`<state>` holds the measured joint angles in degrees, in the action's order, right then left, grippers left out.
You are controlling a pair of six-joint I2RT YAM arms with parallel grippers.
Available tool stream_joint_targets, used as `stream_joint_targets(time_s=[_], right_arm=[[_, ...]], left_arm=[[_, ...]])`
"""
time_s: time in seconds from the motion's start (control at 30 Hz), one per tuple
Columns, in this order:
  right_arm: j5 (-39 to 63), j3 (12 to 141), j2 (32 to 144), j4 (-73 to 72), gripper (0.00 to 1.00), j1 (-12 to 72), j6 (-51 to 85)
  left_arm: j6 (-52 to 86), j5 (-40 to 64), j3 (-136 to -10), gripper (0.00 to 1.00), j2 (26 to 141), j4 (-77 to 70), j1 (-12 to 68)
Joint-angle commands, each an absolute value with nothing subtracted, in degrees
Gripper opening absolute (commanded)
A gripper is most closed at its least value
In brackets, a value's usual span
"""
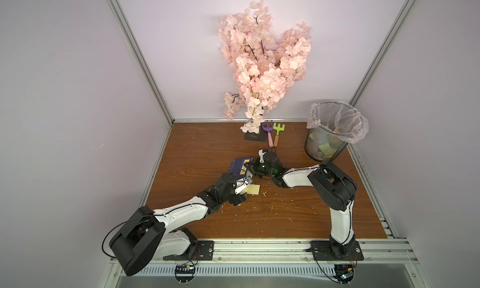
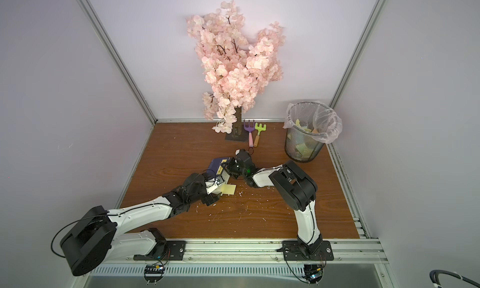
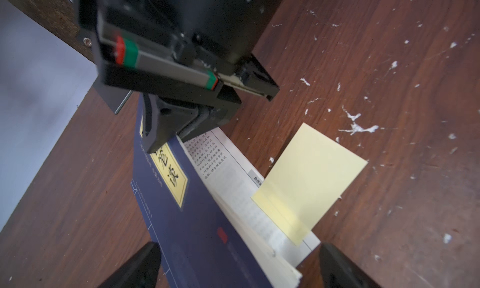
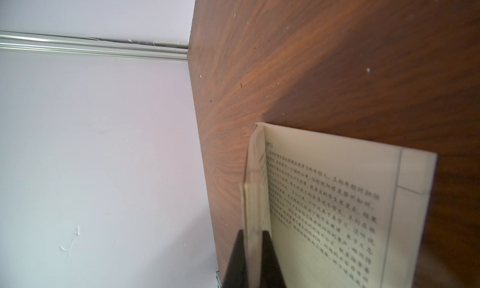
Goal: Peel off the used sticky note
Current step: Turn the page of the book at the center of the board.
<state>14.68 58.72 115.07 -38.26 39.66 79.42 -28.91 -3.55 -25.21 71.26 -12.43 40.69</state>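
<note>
1. left wrist view: the yellow sticky note (image 3: 309, 180) is stuck to a page of the blue book (image 3: 197, 229), overhanging the table (image 3: 389, 66).
2. in both top views it is found just below centre.
3. the left gripper (image 3: 239, 250) is spread wide, empty.
4. the right gripper (image 4: 253, 233) is clamped on the book's lifted leaves.

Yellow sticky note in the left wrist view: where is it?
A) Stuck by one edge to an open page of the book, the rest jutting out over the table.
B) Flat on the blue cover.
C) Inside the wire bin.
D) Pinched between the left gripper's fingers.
A: the sticky note clings by one edge to a white page of the book, and the left gripper stands open, not closed on it.
</note>
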Motion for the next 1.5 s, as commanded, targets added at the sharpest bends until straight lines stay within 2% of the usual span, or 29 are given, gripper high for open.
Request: stream_joint_targets(time_s=[0.0, 0.17, 0.4, 0.53, 0.6, 0.63, 0.73, 0.93, 1.07, 1.17, 1.23, 1.33, 1.47], right_arm=[[15.7, 58.6, 115.1, -42.4, 0.0, 39.2, 80.6], [15.5, 58.4, 115.0, -42.2, 0.0, 39.2, 80.4], [15.2, 58.1, 115.1, -42.0, 0.0, 39.1, 79.8], [14.5, 59.0, 114.4, -38.9, 0.13, 39.0, 77.2], [14.3, 59.2, 113.8, -37.4, 0.22, 39.0, 75.7], [14.2, 59.3, 113.3, -36.3, 0.27, 38.9, 75.0], [14.2, 58.9, 111.5, -33.5, 0.38, 38.6, 71.9], [13.3, 53.2, 104.3, -29.6, 0.65, 37.2, 65.7], [10.9, 50.8, 98.5, -24.3, 0.76, 36.9, 60.4], [10.4, 49.0, 95.4, -23.1, 0.76, 37.6, 58.8], [10.2, 48.0, 94.2, -23.4, 0.71, 38.6, 58.4], [9.3, 47.4, 94.3, -23.6, 0.57, 41.0, 57.9], [8.9, 46.4, 97.3, -27.9, 0.28, 43.7, 59.6]], left_arm=[[-29.9, -8.2, -26.7, 0.93, 72.9, -15.1, 42.7], [-29.0, -11.6, -28.6, 0.82, 75.1, -14.2, 43.3], [-28.3, -11.6, -29.5, 0.51, 71.9, -10.7, 43.3], [-27.2, -9.8, -29.7, 0.24, 69.8, -8.0, 43.3], [-26.3, -9.6, -29.8, 0.06, 69.6, -7.4, 43.3], [-25.7, -9.7, -29.8, 0.02, 69.7, -7.1, 43.2], [-24.5, -7.0, -30.2, 0.02, 70.0, -6.1, 41.8], [-19.8, 10.1, -33.0, 0.02, 70.1, -2.0, 33.7], [-17.4, 16.8, -34.8, 0.02, 70.8, -0.2, 31.2], [-15.4, 21.2, -36.1, 0.02, 72.0, 0.7, 29.2], [-14.2, 24.1, -36.6, 0.02, 72.6, 0.9, 27.7], [-13.5, 26.4, -37.4, 0.02, 72.9, 1.2, 26.3], [-12.3, 29.4, -37.8, 0.02, 72.4, 1.5, 23.9]])
